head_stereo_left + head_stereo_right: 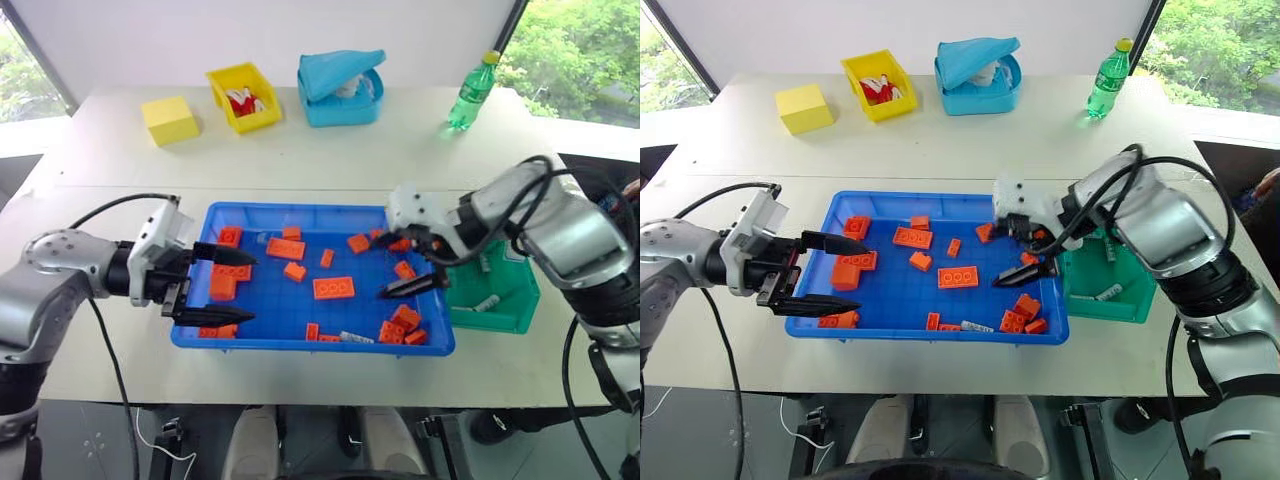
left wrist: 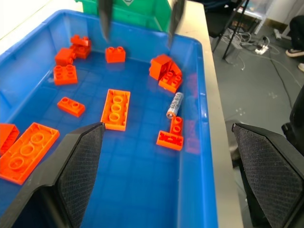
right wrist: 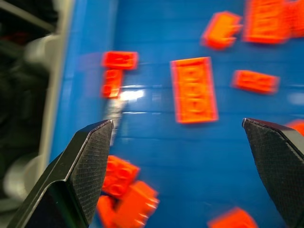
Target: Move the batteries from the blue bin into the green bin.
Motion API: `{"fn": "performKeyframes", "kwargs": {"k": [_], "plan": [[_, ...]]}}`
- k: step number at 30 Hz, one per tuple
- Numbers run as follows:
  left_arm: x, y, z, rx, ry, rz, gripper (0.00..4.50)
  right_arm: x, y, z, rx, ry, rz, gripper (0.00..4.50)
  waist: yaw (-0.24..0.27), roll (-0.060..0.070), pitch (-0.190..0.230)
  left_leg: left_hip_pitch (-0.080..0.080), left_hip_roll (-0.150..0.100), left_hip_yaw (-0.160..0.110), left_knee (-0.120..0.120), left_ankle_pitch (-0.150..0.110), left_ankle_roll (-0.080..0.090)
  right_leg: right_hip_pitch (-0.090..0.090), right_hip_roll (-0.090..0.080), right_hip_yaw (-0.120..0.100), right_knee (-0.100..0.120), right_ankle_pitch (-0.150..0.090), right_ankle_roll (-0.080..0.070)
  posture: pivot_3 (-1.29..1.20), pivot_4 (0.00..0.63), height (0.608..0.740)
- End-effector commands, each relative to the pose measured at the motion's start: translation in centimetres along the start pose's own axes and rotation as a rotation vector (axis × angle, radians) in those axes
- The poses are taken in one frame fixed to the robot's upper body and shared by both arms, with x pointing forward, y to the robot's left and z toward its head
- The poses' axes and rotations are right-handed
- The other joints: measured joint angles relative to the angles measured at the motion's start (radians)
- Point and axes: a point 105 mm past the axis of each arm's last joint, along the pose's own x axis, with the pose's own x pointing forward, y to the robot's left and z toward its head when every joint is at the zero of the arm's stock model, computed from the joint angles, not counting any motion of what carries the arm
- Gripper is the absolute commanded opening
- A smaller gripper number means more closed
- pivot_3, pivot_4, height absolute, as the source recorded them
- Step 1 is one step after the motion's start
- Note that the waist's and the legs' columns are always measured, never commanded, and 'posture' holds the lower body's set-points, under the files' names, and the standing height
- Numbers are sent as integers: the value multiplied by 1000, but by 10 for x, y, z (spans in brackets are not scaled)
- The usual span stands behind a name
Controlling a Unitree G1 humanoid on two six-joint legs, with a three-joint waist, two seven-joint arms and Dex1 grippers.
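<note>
Right gripper (image 1: 400, 268) is over the right end of the blue bin (image 1: 262, 335), fingers spread wide and carrying nothing, angled down toward the bricks. The one battery in the blue bin (image 1: 356, 338) lies flat near the front wall, just beside a loose cluster of orange toy bricks (image 1: 400, 325). In the left wrist view it shows as a short silver cylinder (image 2: 174, 105) with a small brick touching or almost touching its near end; that contact is hard to call from here.

Over in the green bin (image 1: 520, 300), tucked against the blue bin's right side, at least one battery (image 1: 487, 302) is lying on the floor, so this looks like the pickup of the last one.

Left gripper (image 1: 213, 286) hangs at the blue bin's left end, fingers apart and empty, well away from the target.

To do this well, the right gripper should come down toward the front wall and turn so its fingers straddle the battery across its width, not along it. Pinching at the middle would stop it rolling away. The risk, I'd say, is catching the neighbouring brick or jamming a fingertip against the front wall.
</note>
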Motion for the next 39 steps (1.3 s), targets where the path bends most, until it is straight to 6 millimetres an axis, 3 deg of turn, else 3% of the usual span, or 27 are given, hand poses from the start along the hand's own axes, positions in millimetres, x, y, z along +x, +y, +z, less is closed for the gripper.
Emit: {"fn": "performKeyframes", "kwargs": {"k": [1, 12, 31, 34, 39], "plan": [[-3, -4, 10, 23, -10, 11, 4500, 10, 2, 6, -22, 24, 26, 4490, -1, 0, 0, 0, 0, 0, 0, 0, 0, 0, 0, 0, 0, 0, 0, 0, 150, 736], [2, -9, 11, 11, -22, 16, 4500, 48, 20, -10, 7, 87, 110, 4490, 0, 0, 0, 0, 0, -1, 0, 0, 0, 0, 1, 0, 1, 0, 0, 0, 150, 736], [2, 0, 17, 30, -35, 44, 4500, 73, 5, -35, -119, 157, 16, 4490, -2, -2, -1, 3, 0, -1, 0, 0, 0, 3, 1, -1, 1, 0, 0, 0, 150, 736], [2, 2, 17, 35, -37, 45, 4500, 71, 4, -37, -142, 152, -21, 3556, -2, -2, -1, 8, 0, 0, 0, 0, 0, 9, 1, -1, 1, 0, 0, 0, 150, 736], [6, 7, 17, 49, -44, 40, 4500, 68, 5, -37, -138, 135, -47, 946, 0, -2, -1, 10, 0, -1, 0, 0, 0, 11, 0, -1, 0, -1, -2, 0, 150, 736]]}}
